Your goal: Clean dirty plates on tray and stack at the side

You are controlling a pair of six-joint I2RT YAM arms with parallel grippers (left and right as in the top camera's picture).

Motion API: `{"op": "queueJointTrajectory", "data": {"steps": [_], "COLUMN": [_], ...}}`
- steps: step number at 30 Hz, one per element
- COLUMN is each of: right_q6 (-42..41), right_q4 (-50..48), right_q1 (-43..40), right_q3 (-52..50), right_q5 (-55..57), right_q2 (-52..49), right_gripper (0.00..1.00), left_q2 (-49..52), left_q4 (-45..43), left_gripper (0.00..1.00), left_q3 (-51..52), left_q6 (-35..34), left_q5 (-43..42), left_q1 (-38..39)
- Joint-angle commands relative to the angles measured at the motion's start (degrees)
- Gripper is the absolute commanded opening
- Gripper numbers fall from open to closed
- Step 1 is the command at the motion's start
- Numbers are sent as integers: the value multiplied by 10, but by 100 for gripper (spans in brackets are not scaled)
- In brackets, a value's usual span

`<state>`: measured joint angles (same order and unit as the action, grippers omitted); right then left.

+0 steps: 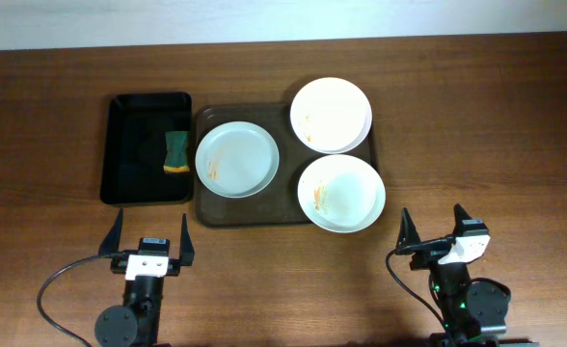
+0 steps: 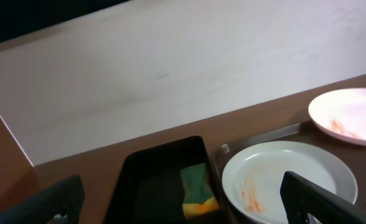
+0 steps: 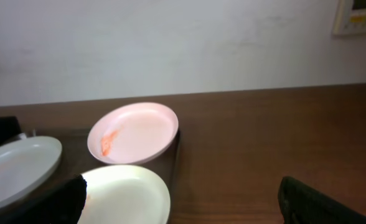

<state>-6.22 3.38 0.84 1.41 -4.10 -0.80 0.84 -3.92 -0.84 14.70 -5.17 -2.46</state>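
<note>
Dark brown and low-rimmed, the tray [image 1: 255,212] lies on the wooden table [image 1: 52,87] beyond both grippers, and all three plates [image 3: 133,134] rest on it. The left gripper [image 1: 151,224] hangs over bare table, its jaws spread wide with nothing between them. The left plate [image 1: 237,160] lies ahead of it and a little to its right, well apart. The right gripper [image 1: 432,214] is likewise wide open and empty, just off the tray's near right corner. The near plate [image 1: 341,193] is the closest thing to it, ahead and to its left, and the far plate [image 1: 331,115] lies beyond that one.

The plates are round, white and shallow, alike in size. Each carries a thin orange smear on its left part. The far plate reaches past the tray's far rim and the near plate past its right rim. Whether these two touch each other I cannot tell.

Only the overhead view shows both arms and the whole tray. The left wrist view looks low across a black bin [image 1: 134,135] just left of the tray, with a green and yellow sponge [image 1: 176,152] inside by its right wall. It also shows the left plate's streaks plainly. The right wrist view takes in all three plates and a pale box [image 3: 360,15] on the wall [image 3: 170,43].
</note>
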Motion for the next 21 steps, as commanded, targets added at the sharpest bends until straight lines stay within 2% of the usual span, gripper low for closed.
{"op": "queueJointTrajectory", "data": {"steps": [1,5,8,13,16,21], "right_q6": [21,61,61,90,101,101], "right_q4": [-4,0,8,10,11,45], "right_q1": [-1,-1,-1,-1,-1,-1], "right_q3": [43,83,109,157,203,308], "right_q5": [-14,-17,-17,-40,-66,-105], "right_q2": [5,-1,-9,-53,-112,-239], "right_gripper": [98,98,98,98,98,98], "left_q2": [0,25,61,171,258,407], "left_q4": [-3,1,1,2,26,118], "left_gripper": [99,99,99,99,99,99], "left_q3": [-9,-44,-82,-166,-239,-389], "left_q6": [-55,-63,-63,-63,-63,-63], "left_q5": [2,2,2,2,2,0], "left_q1": [-3,-3,-3,-3,-3,-3]}}
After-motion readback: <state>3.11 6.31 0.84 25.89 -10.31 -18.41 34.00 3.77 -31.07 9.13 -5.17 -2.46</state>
